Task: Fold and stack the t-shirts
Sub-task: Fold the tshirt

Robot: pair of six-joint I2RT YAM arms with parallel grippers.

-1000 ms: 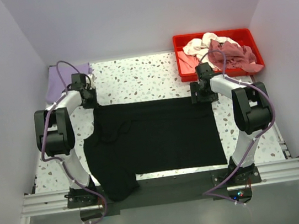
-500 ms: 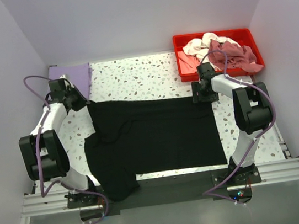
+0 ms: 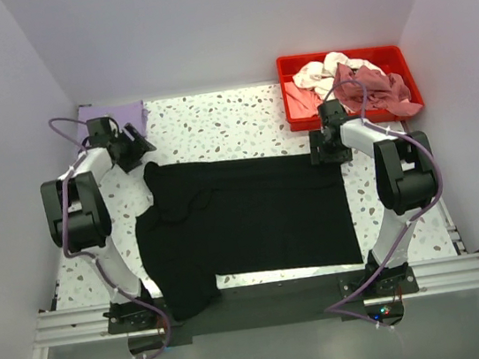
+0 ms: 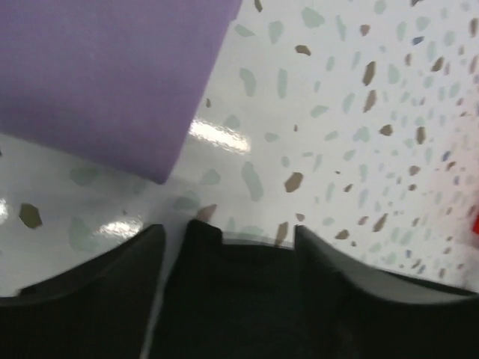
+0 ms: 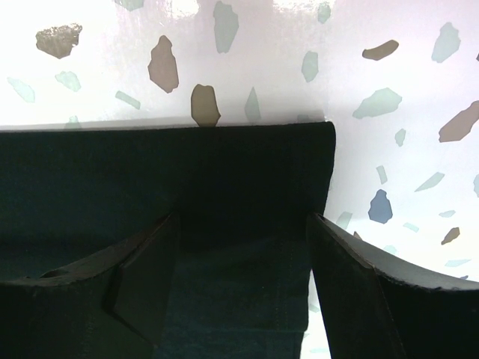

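— Left arm swings back in, and we see the left gripper [image 3: 134, 147] spread wide just off the far left corner of the large black cloth t-shirt [image 3: 254, 218].
— We see the right gripper [image 5: 243, 224] gaping too, over the far right corner. The shirt lies flat on the speckled white table [image 3: 232, 122].

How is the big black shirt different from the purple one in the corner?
Colour: the black shirt is dark, the lavender shirt pale purple. Size: the black shirt covers much of the table; the lavender shirt takes only the far left corner. Pose: the black shirt lies spread open; the lavender shirt is a neat straight-edged rectangle, apparently folded. Both lie on the table.
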